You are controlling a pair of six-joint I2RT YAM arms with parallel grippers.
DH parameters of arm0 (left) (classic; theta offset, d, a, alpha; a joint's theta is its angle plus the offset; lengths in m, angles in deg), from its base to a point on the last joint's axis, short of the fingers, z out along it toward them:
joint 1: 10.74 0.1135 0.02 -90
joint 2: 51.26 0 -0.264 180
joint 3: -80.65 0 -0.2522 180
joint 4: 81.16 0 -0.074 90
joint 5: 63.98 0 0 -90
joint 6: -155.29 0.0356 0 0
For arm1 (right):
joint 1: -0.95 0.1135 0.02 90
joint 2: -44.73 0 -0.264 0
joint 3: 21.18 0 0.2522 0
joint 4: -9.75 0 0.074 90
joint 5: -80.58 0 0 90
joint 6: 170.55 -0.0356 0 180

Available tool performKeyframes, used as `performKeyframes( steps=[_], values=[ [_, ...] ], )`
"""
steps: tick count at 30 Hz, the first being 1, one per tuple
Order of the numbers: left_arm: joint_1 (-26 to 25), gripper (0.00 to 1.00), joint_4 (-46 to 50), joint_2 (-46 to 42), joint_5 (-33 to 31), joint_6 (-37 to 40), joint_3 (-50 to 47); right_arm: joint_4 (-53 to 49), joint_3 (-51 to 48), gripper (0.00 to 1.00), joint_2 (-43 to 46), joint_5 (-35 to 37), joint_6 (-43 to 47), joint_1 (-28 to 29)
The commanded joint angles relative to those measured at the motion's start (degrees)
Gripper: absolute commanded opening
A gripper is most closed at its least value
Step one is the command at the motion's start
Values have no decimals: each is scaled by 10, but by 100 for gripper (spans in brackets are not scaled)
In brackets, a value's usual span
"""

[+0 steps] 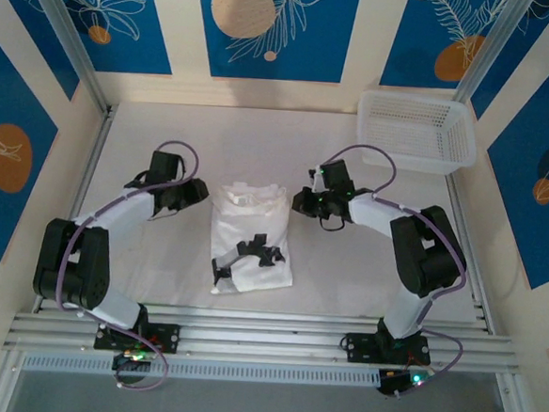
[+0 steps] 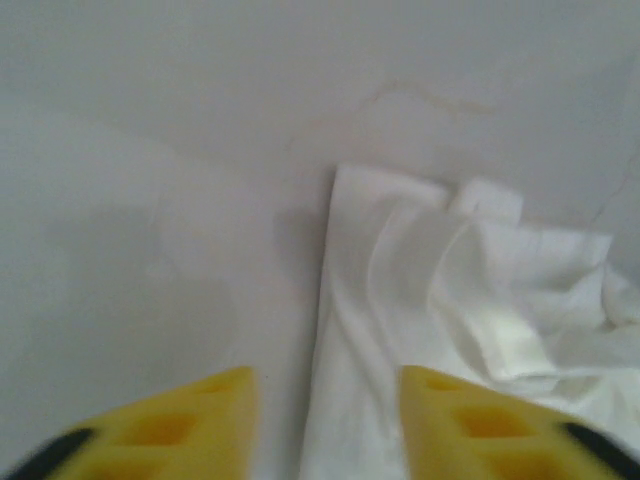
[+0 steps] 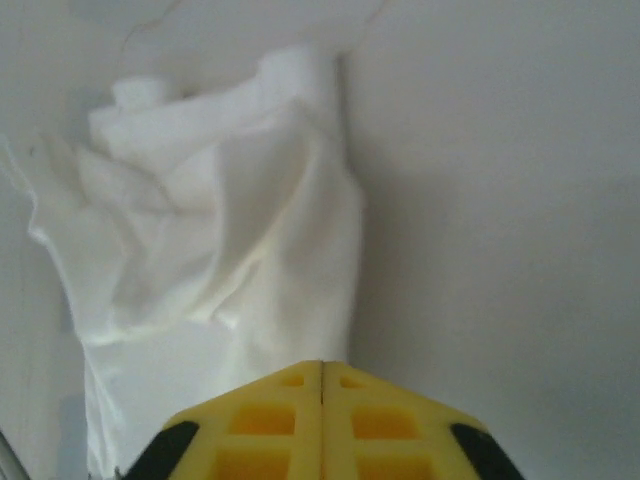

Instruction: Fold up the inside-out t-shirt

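Left pincer (image 1: 198, 193) and right pincer (image 1: 300, 203) flank the t-shirt (image 1: 253, 220), long axis near-to-far.

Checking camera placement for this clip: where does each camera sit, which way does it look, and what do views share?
Top external: above and behind the bases, looking down on table, left arm, right arm, t-shirt, basket.
Left wrist: on left arm, facing the t-shirt's edge; left end effector open.
Right wrist: on right arm, facing the t-shirt; right end effector shut.
Shared: all three show the t-shirt.
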Motion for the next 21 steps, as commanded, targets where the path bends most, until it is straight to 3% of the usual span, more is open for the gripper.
performKeyframes(
  steps=[1, 5, 9, 18, 21],
  values=[
    [-36, 15, 7, -46, 52, 0, -24, 34, -21, 3, 13, -15, -14, 40],
    [-83, 0, -16, -40, 56, -43, -51, 62, -21, 2, -7, -2, -36, 70],
    [-91, 0, -30, 21, 46, -57, -15, 57, 36, 2, -68, -9, -43, 71],
    [-73, 0, -60, 175, -44, -82, 120, 10, 198, 4, -211, -18, -40, 27],
    [-53, 7, -73, 199, -42, -86, 145, -27, 247, 5, -235, -22, -29, 22]
  ],
)
